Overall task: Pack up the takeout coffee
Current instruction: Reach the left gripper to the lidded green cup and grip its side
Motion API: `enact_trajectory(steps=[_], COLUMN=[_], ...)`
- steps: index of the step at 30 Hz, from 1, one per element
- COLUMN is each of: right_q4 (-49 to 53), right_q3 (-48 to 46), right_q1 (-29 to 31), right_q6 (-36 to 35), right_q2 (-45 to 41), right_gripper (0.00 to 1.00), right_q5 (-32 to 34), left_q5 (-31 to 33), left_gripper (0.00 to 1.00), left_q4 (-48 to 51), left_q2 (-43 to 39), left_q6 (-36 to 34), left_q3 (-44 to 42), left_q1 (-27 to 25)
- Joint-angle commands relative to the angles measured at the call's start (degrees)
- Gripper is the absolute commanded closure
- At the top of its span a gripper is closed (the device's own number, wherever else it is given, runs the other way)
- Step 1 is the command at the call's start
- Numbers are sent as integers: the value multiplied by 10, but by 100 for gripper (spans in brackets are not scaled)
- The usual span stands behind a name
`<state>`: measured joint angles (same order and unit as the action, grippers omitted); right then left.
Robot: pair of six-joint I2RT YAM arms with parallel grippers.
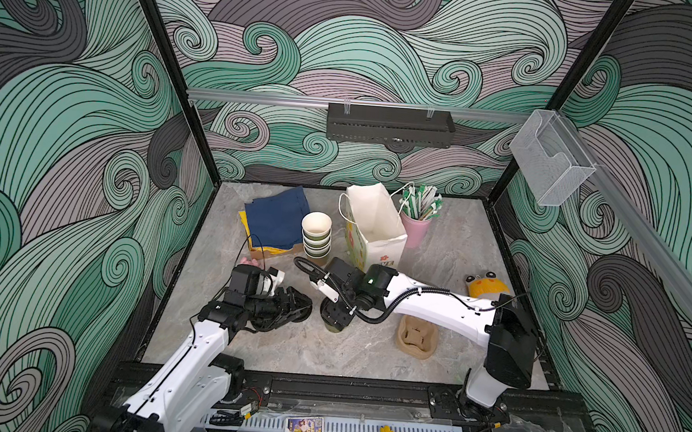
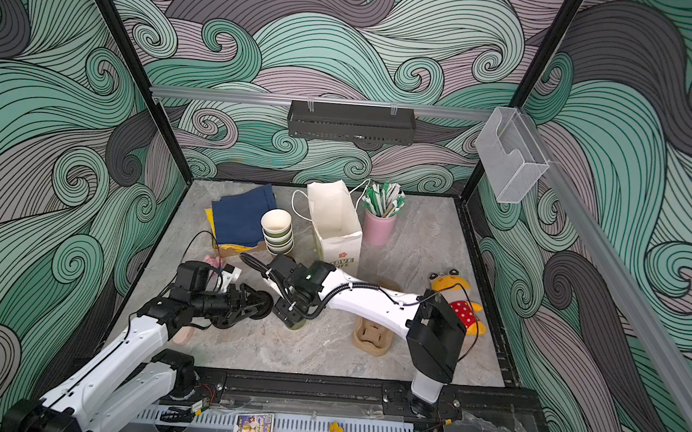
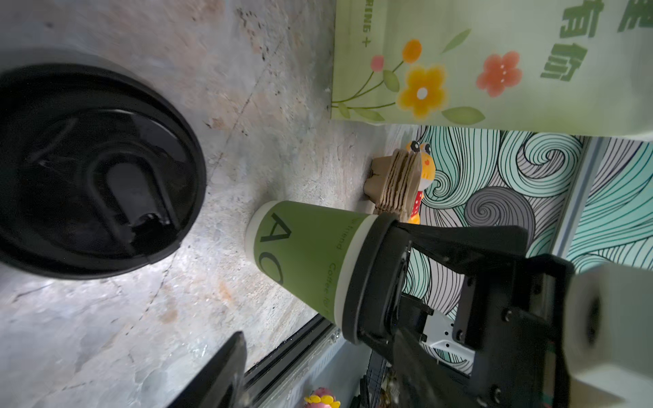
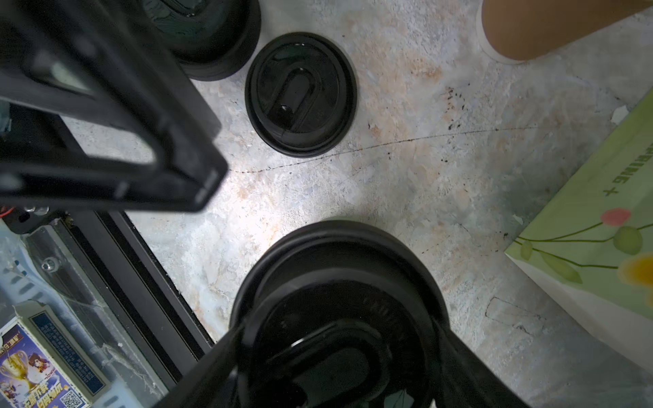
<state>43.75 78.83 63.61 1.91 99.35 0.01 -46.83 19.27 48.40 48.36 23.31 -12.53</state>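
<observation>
One takeout coffee cup (image 3: 304, 254), olive-green with a black sip lid (image 4: 339, 282), stands on the table near the front middle; both top views show only a sliver of it (image 1: 333, 328) (image 2: 298, 326). My right gripper (image 1: 335, 314) (image 4: 341, 328) points straight down over it. Its fingers (image 3: 459, 240) lie against opposite sides of the lid's rim. My left gripper (image 1: 302, 305) (image 3: 318, 381) lies just left of the cup, open and holding nothing. A loose black lid (image 4: 300, 93) (image 3: 95, 169) lies on the table beside it.
A stack of lidless green cups (image 1: 316, 233), a white-green paper bag (image 1: 376, 231) and a pink cup of straws (image 1: 416, 230) stand behind. Blue napkins (image 1: 277, 220) lie at the back left. A brown pulp carrier (image 1: 416, 336) and a frog toy (image 1: 483, 285) lie at the right. More lids (image 4: 212, 35) are stacked near the left gripper.
</observation>
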Motion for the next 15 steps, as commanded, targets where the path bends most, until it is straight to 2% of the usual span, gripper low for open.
enact_trajectory(steps=[1, 9, 15], right_q4=[62, 50, 49], right_q3=[-54, -53, -49], right_q1=[9, 9, 9], right_q6=[-28, -28, -26], right_q2=[41, 42, 49], right_gripper=[23, 23, 23], right_q5=[-77, -73, -72], left_q5=[-44, -59, -46], left_gripper=[29, 27, 34], left_q4=[-82, -140, -139], left_q2=[24, 80, 131], left_q6=[4, -8, -25], left_q3=[0, 0, 9], left_q1=[-17, -53, -76])
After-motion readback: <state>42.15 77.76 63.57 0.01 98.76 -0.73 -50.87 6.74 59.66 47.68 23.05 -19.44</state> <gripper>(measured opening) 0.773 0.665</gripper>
